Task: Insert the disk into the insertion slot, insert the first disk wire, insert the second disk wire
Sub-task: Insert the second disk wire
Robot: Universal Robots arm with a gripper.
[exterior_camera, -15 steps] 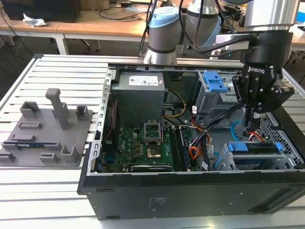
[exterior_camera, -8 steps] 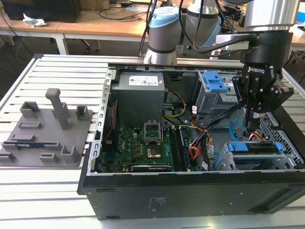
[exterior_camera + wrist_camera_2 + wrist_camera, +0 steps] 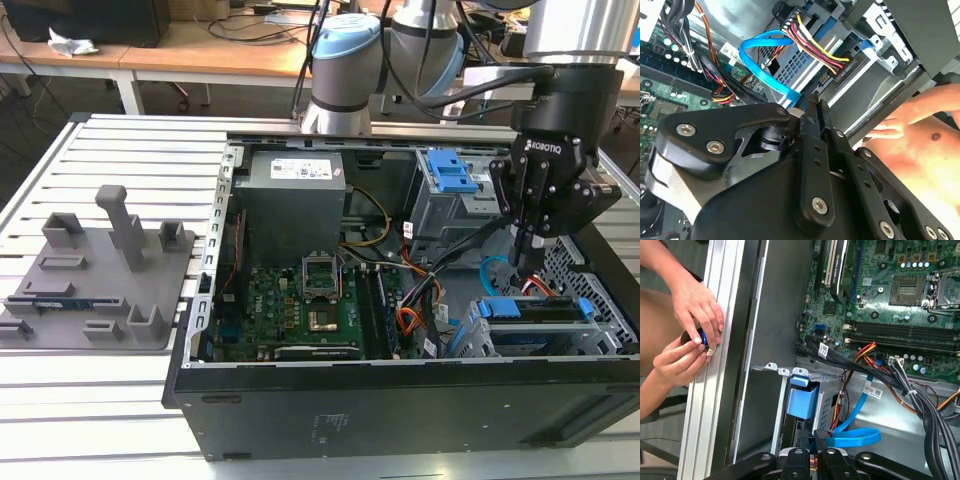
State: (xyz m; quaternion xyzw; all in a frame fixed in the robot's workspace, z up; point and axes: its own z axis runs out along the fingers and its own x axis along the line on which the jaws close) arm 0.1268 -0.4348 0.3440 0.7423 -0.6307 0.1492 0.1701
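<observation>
The disk (image 3: 530, 309), a flat drive framed in bright blue plastic, lies seated in the insertion slot (image 3: 598, 292). That slot is the low grey cage of perforated sheet metal at the exterior view's right end of the open black computer case (image 3: 400, 410). We see mostly the disk's blue edge.

The first disk wire (image 3: 815, 45), a thin bundle of red, yellow and black strands, ends in a small black plug at the drive's edge. We cannot tell whether it is fully home. The second disk wire (image 3: 767, 76), smooth and light blue, curves in a flat loop, and its end runs right into the tips of the gripper (image 3: 816, 106). The gripper hangs over the slot with its black fingers just opening to let go of that end.

Just beside the slot stands the taller grey cage with a blue latch (image 3: 452, 172). Glossy black cable bundles (image 3: 850, 360) cross between it and the green motherboard (image 3: 300, 300), crowding the space around the loop. A matte grey power supply (image 3: 295, 200) sits at the far wall.

A person's hands (image 3: 695, 305) pinch a small blue-and-black object against the ribbed aluminium table (image 3: 130, 400), close outside the case wall. On the table at the exterior view's left lies a grey plastic fixture plate (image 3: 100, 270) with blocky posts.
</observation>
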